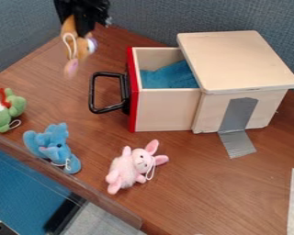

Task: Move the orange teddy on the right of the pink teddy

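At the upper left the black gripper [82, 23] hangs down, shut on the orange teddy [82, 43], which dangles above the back left part of the table. The pink teddy [130, 166] lies on the table near the front middle, its head with long ears toward the right. It is well below and to the right of the gripper, apart from it.
A wooden box [235, 64] with a drawer [165, 108], red front and black handle, stands at the back right; blue cloth [171, 75] is in the drawer. Blue [53, 146] and green [8, 109] plush toys lie at left. Grey tape [237, 143] runs from box to table.
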Robot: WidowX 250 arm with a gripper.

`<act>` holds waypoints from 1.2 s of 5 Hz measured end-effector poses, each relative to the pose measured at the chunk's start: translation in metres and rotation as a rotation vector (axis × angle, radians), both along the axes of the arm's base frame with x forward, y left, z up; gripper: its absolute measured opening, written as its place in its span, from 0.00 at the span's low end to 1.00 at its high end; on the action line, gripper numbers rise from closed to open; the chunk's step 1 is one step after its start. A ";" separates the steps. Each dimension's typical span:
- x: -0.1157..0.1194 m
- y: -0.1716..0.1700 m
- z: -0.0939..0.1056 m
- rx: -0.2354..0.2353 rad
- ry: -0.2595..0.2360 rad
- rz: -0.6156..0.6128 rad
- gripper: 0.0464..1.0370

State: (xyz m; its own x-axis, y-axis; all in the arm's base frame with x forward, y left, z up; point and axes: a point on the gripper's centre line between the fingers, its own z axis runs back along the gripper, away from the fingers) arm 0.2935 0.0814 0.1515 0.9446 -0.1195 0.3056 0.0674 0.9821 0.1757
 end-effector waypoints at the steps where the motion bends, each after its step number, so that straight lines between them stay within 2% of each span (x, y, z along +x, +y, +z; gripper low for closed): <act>1: -0.009 -0.050 -0.006 -0.009 0.000 -0.139 0.28; 2: -0.008 -0.099 -0.022 -0.005 0.008 -0.252 0.28; 4: -0.017 -0.196 -0.080 -0.006 0.142 -0.382 0.28; 5: -0.013 -0.232 -0.103 -0.026 0.177 -0.423 0.28; 6: -0.011 -0.242 -0.115 -0.018 0.189 -0.445 0.35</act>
